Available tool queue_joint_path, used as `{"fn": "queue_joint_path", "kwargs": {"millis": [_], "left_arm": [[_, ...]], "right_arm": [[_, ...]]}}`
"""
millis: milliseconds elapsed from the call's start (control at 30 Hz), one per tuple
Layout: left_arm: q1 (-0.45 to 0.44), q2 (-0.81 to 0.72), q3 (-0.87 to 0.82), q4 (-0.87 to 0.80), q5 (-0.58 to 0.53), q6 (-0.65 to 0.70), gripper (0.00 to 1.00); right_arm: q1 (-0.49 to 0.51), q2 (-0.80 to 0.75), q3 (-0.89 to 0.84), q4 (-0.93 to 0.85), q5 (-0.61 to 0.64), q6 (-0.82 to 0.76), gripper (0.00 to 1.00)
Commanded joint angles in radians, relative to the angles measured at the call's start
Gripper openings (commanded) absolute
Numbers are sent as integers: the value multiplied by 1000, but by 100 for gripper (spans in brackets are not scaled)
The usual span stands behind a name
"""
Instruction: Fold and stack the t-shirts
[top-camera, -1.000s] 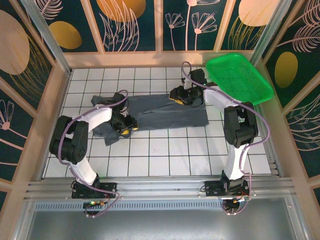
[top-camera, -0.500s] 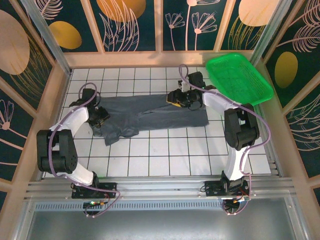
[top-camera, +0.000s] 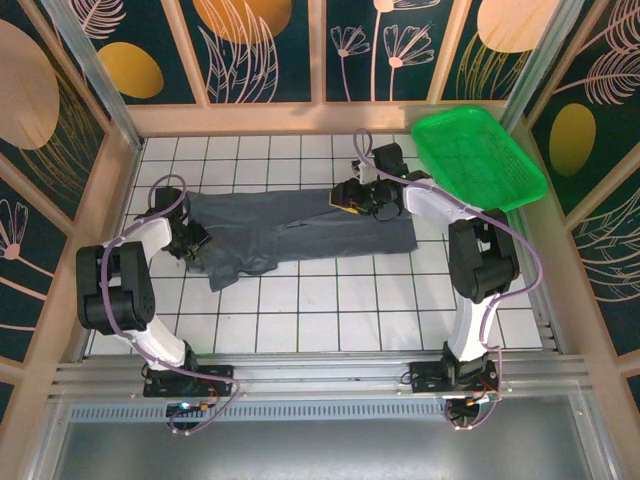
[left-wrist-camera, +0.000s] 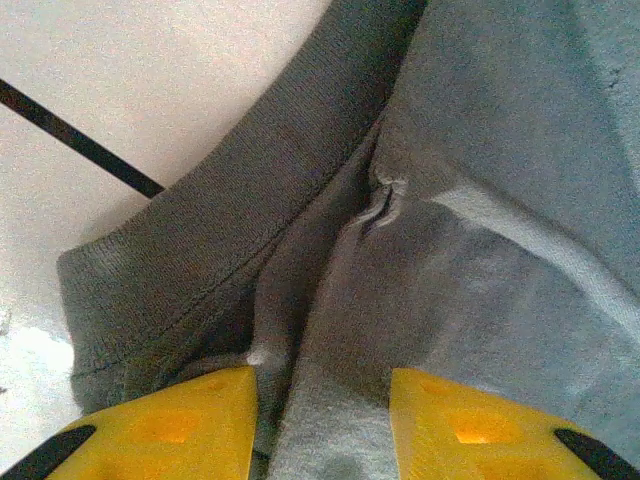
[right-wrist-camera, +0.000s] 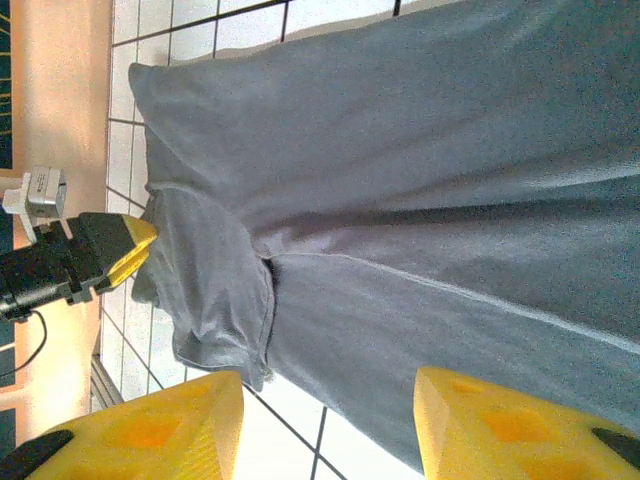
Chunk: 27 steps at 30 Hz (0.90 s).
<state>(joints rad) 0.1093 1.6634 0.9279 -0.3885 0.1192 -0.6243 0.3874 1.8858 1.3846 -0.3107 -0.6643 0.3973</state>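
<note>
One dark slate-grey t-shirt (top-camera: 300, 225) lies spread lengthwise across the white tiled table, with a rumpled sleeve at its near left. My left gripper (top-camera: 192, 240) sits low at the shirt's left end. In the left wrist view its yellow fingers (left-wrist-camera: 180, 425) stand apart on the cloth (left-wrist-camera: 480, 200), a soft fold lying between them next to a ribbed edge. My right gripper (top-camera: 352, 200) hovers over the shirt's far edge. It is open (right-wrist-camera: 328, 420) above the fabric (right-wrist-camera: 420, 180), with nothing between its fingers.
A bright green mesh basket (top-camera: 480, 155) rests tilted at the back right corner. Wooden rails and patterned walls enclose the table. Bare tiles (top-camera: 350, 310) stretch in front of the shirt. The left gripper's yellow finger (right-wrist-camera: 125, 250) shows at the shirt's far end in the right wrist view.
My left arm swung from the shirt's near-left sleeve out to its left end, and its jaws narrowed a little. The right gripper edged slightly left and toward the front. The shirt's left part lies flatter.
</note>
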Motion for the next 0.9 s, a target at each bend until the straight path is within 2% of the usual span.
{"fn": "queue_joint_path", "kwargs": {"millis": [0, 133, 633, 867], "left_arm": [[1, 2, -26, 32, 9, 72, 39], [1, -1, -40, 40, 25, 77, 35], [1, -74, -19, 2, 24, 58, 0], [1, -95, 35, -56, 13, 23, 0]], "right_arm": [[4, -40, 11, 8, -26, -12, 49], [7, -40, 11, 10, -26, -2, 49], [12, -34, 8, 13, -6, 11, 49], [11, -32, 19, 7, 2, 11, 49]]}}
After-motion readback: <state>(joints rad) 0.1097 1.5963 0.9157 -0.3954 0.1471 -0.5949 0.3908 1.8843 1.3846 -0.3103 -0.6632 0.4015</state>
